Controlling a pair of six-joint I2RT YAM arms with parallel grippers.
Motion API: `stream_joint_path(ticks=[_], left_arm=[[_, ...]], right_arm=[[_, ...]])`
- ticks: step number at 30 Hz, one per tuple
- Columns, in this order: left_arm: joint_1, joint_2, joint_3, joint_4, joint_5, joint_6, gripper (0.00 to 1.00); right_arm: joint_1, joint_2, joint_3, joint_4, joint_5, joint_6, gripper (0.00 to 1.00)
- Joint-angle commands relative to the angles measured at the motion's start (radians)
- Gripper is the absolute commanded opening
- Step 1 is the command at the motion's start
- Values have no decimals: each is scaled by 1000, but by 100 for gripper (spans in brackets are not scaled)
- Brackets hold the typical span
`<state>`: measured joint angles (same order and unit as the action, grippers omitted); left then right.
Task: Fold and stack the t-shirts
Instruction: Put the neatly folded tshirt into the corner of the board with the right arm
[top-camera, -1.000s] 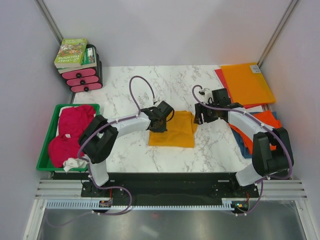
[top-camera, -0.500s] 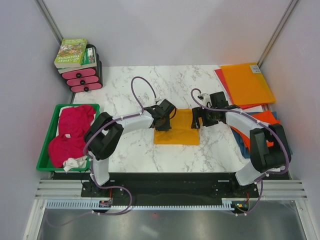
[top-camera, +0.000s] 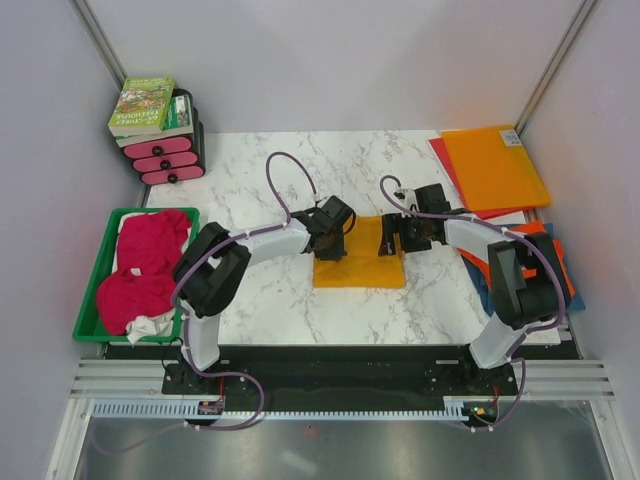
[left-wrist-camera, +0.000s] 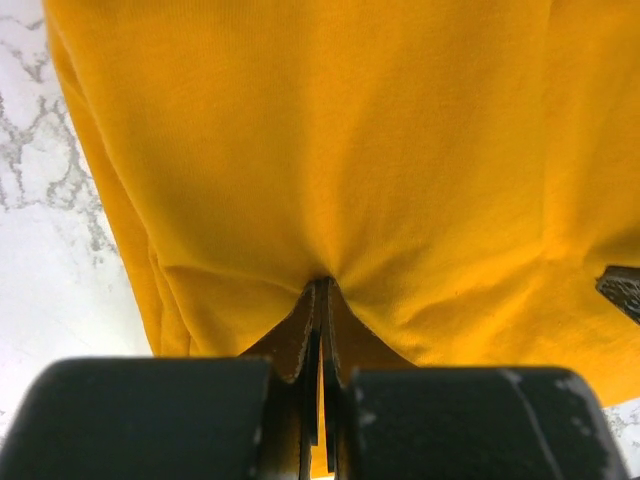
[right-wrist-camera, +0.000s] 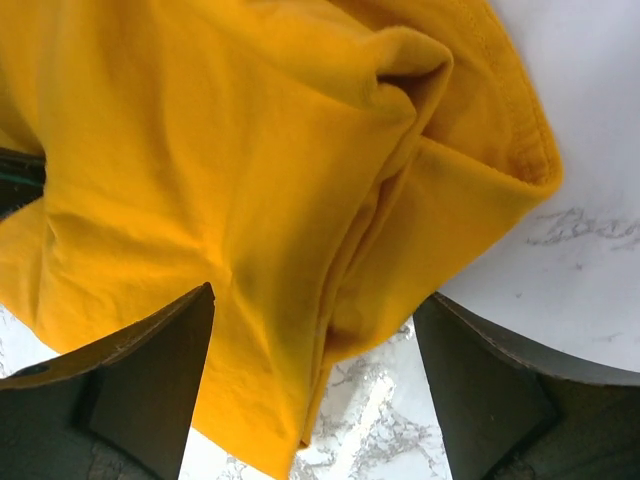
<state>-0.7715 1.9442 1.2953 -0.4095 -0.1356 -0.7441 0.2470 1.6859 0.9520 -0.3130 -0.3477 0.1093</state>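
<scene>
Left gripper (left-wrist-camera: 320, 305) pinching golden-orange t-shirt (top-camera: 358, 270), lying crosswise

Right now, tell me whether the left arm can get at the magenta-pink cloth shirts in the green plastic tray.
Probably, once freed: the green tray of magenta-pink shirts lies beside that arm's base, nothing between, but the left gripper is shut on the golden-orange cloth shirt.

Your top view looks down from above and behind onto the white marbled table (top-camera: 250, 170). Both wrist views sit very close over the soft golden-orange cloth t-shirt (top-camera: 358, 262), mid-frame in that overhead view.
</scene>
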Motion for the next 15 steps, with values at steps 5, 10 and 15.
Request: stream_joint_path(ticks=[5, 10, 15], left_arm=[[-3, 24, 35, 3, 24, -12, 2], [-2, 24, 44, 1, 16, -9, 2], [-3, 29, 48, 0, 24, -9, 2]], right_arm=[[6, 149, 34, 26, -17, 46, 77], [6, 159, 18, 28, -10, 53, 52], [6, 138, 2, 29, 12, 56, 22]])
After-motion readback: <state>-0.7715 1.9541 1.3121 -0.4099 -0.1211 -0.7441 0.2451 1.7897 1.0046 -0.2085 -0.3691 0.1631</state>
